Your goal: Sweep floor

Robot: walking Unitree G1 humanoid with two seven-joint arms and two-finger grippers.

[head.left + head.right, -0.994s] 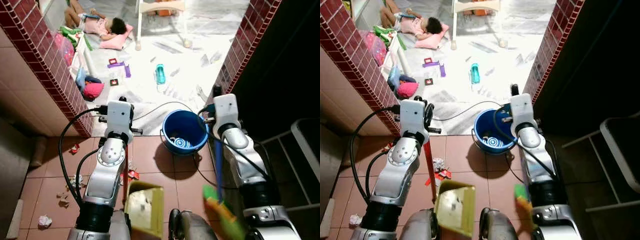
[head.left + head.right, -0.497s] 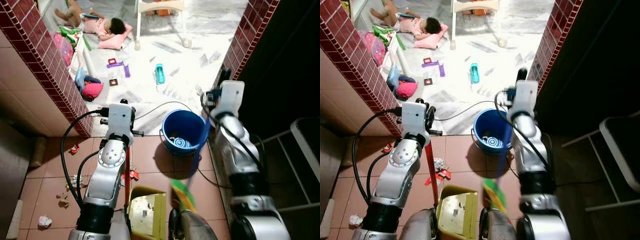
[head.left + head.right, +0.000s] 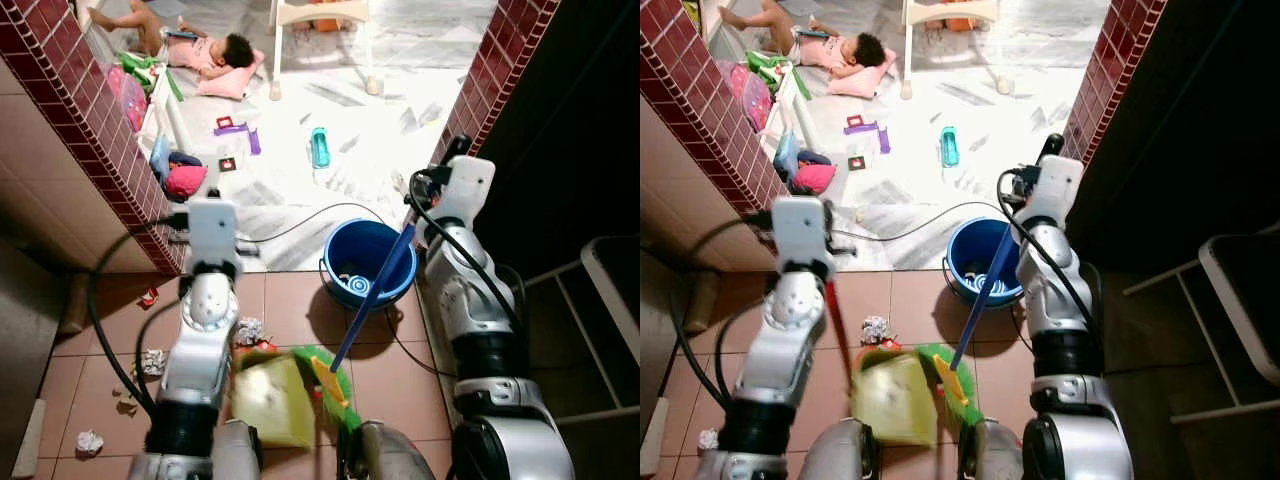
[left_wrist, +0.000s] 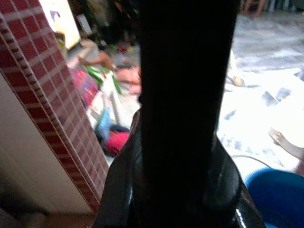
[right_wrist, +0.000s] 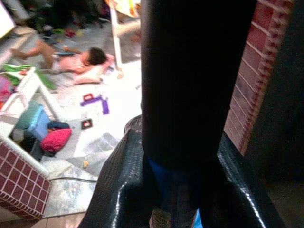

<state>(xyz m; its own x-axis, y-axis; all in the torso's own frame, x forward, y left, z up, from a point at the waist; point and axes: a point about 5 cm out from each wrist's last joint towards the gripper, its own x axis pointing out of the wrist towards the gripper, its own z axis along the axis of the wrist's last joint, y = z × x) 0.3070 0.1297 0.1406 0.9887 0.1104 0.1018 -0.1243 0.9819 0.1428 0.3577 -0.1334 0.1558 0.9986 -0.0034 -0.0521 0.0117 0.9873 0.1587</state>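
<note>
My right gripper (image 3: 435, 188) is shut on the blue handle of a broom (image 3: 372, 295), up by the right brick pillar. The handle slants down to the left, and its green bristles (image 3: 325, 378) rest on the red tiles. They touch a yellow-green dustpan (image 3: 266, 402), which is blurred. The dustpan's red handle (image 3: 836, 318) rises to my left gripper (image 3: 212, 205), which is shut on it. Crumpled paper (image 3: 248, 330) lies just beyond the dustpan. More scraps (image 3: 150, 362) and a paper ball (image 3: 89, 442) lie further left.
A blue bucket (image 3: 352, 248) stands at the doorway between brick pillars (image 3: 90, 130), with a cable (image 3: 320, 213) on the floor behind it. Beyond, a person (image 3: 205, 52) lies on a pink pillow among toys. A white chair (image 3: 322, 15) stands at the back.
The broom head has swung from my right side leftward to the dustpan. My left arm has shifted left, and the dustpan has moved with it.
</note>
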